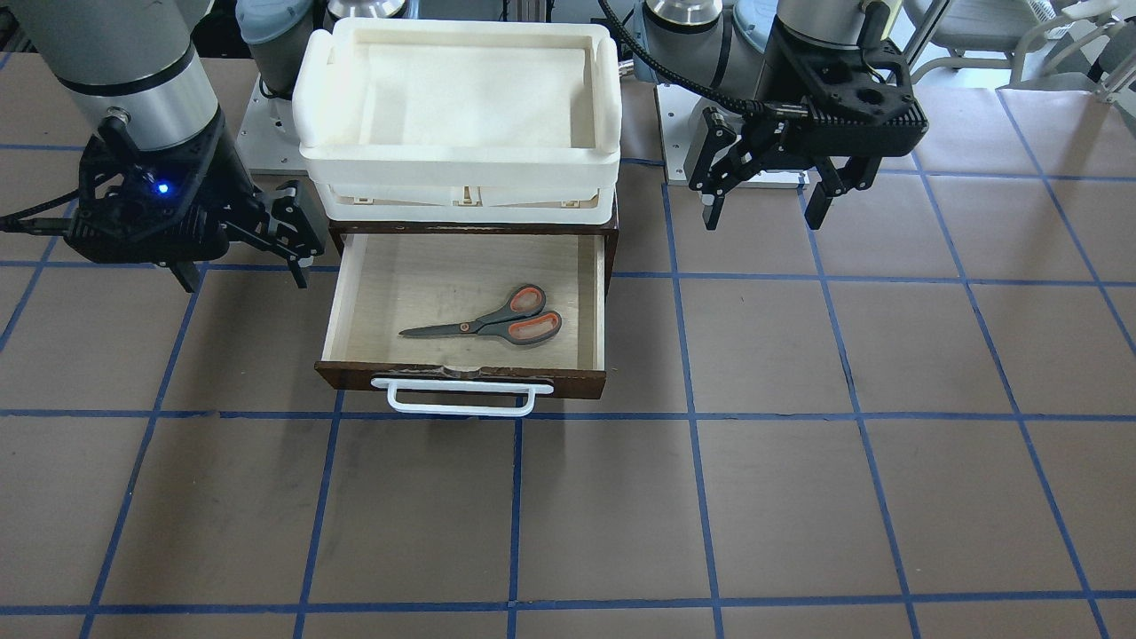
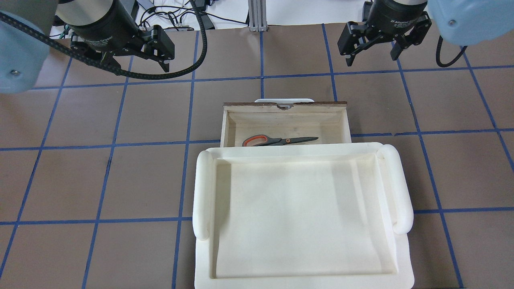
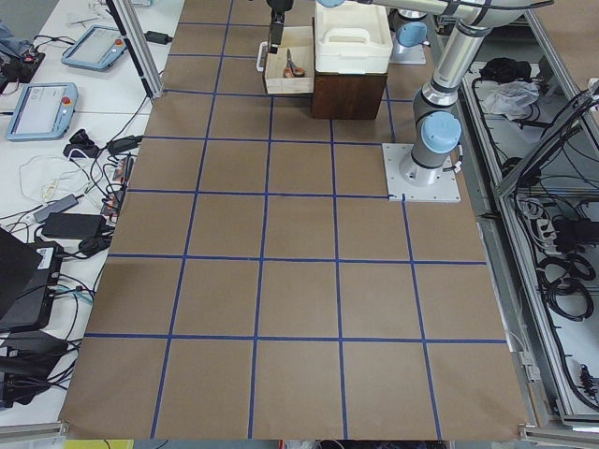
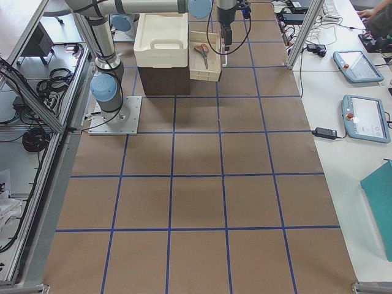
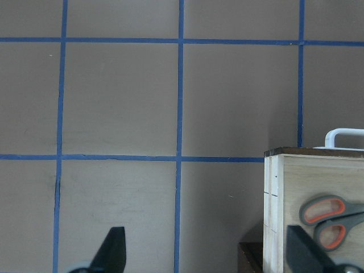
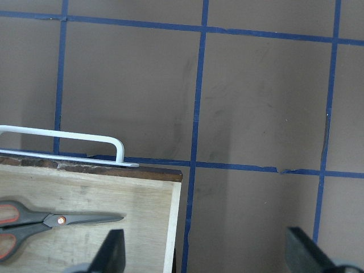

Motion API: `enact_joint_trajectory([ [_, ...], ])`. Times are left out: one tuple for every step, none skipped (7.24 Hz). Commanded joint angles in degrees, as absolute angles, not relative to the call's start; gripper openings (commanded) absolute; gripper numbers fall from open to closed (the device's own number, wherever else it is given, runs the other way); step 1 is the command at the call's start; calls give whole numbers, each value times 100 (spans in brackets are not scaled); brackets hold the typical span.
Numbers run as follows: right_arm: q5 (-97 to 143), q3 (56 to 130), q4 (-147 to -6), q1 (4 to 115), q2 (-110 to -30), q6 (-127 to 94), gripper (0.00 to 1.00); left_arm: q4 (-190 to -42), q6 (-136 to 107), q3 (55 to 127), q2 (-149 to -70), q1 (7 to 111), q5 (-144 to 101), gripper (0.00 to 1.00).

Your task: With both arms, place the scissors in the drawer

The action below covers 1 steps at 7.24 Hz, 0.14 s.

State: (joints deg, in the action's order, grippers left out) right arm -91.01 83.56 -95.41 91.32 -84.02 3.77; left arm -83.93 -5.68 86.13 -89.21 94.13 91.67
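Note:
The scissors [image 1: 497, 324] lie flat inside the open drawer [image 1: 461, 377], blades pointing to the robot's right; they also show in the overhead view [image 2: 277, 140]. The drawer's white bar handle [image 1: 461, 397] faces away from the robot. My left gripper [image 1: 761, 217] is open and empty, above the table beside the drawer's left side. My right gripper [image 1: 246, 280] is open and empty, just off the drawer's right side. The left wrist view shows the scissors' handles [image 5: 330, 219]; the right wrist view shows the blades [image 6: 85, 219].
A cream-white plastic tray [image 2: 202, 192] sits on top of the dark brown cabinet [image 3: 348, 94] that the drawer slides out of. The brown table carries a blue tape grid. Both arm bases [image 3: 421, 173] stand behind the cabinet.

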Motion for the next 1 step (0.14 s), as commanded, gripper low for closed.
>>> enact_joint_trajectory([
  [-9097, 8358, -9545, 9132, -8402, 378, 100, -8394, -554, 8613, -8921, 9413, 9167, 100],
])
